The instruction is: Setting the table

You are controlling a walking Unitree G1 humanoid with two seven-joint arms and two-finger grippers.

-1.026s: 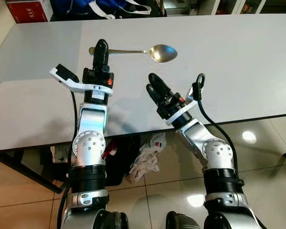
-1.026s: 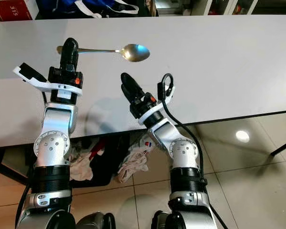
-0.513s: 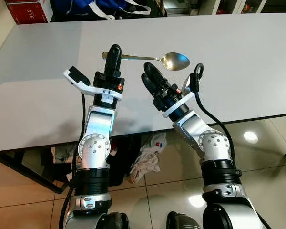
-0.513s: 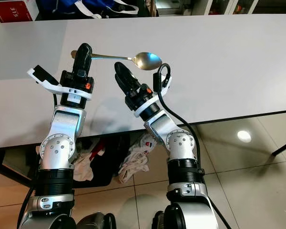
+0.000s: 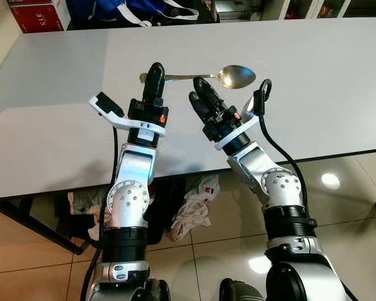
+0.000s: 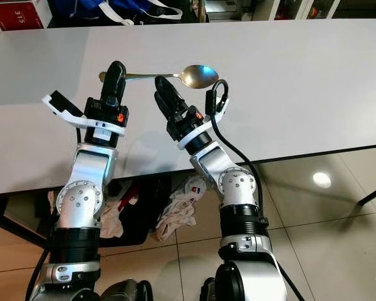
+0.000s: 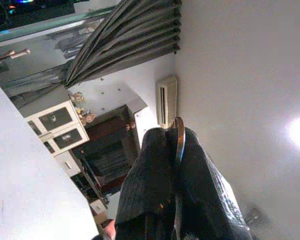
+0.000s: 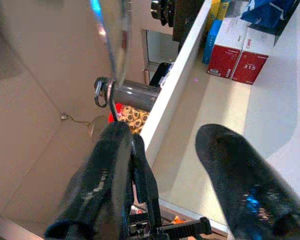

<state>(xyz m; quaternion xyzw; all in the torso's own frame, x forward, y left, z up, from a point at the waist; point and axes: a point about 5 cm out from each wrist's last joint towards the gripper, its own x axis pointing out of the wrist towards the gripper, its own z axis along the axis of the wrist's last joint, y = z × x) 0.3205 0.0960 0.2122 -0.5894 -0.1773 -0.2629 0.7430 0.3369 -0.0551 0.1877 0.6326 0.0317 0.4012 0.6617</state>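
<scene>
The left gripper [image 5: 154, 74] pinches the spoon [image 5: 229, 76] by its handle, level above the table [image 5: 313, 75]. The right gripper [image 5: 202, 97], fingers apart, waits beneath, likely for a handover.

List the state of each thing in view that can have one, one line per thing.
spoon: held by its handle end, lifted level above the table, bowl toward the robot's right
left pincer: shut on the spoon handle
right pincer: open, just below the spoon's shaft, not gripping it
table: bare white top
</scene>
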